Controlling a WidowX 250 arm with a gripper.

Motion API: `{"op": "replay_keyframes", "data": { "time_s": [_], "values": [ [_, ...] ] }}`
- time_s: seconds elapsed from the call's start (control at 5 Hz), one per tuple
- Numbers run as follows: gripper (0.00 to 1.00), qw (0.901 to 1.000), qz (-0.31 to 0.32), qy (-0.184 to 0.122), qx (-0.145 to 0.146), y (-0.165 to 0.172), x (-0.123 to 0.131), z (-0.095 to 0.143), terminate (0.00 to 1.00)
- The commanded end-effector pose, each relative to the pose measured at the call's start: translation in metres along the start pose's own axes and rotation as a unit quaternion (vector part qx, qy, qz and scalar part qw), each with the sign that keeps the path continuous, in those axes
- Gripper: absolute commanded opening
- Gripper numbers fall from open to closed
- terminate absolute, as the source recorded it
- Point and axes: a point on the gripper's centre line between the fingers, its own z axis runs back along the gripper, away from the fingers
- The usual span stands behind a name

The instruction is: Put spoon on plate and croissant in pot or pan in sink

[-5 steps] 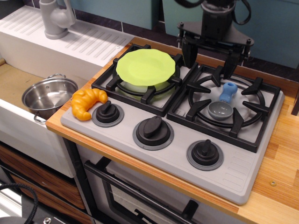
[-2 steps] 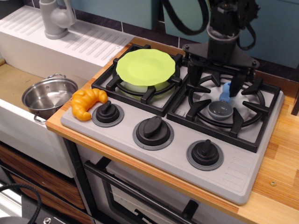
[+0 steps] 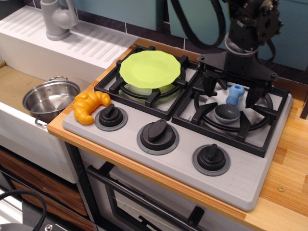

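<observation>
Single view, over the stove. Nothing done yet, by the look of it: spoon (image 3: 230, 106) lies on the right burner grate (image 3: 240, 122), plate (image 3: 150, 69) bare on the left burner. Croissant (image 3: 89, 106) sits at the stove's left edge, pot (image 3: 50, 99) empty in the sink (image 3: 19, 122). Gripper (image 3: 231, 96) hangs over the spoon, fingers spread wide on either side, holding nothing. Grate bars crowd the spoon; knobs (image 3: 158, 131) stand near the croissant.

Lime-green plate (image 3: 149, 69); orange-yellow croissant (image 3: 90, 105); grey-and-blue spoon (image 3: 230, 104); shiny steel pot (image 3: 50, 100); black tool (image 3: 232, 90).
</observation>
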Motion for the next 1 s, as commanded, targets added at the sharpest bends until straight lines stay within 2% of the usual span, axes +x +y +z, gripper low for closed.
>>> {"op": "replay_keyframes", "data": {
  "time_s": [0.0, 0.8],
  "values": [
    [1.0, 0.9995, -0.004, -0.031, -0.01, -0.007, 0.012, 0.001, 0.0],
    [1.0, 0.9987, -0.014, -0.037, -0.032, -0.002, 0.014, -0.012, 0.0]
  ]
}}
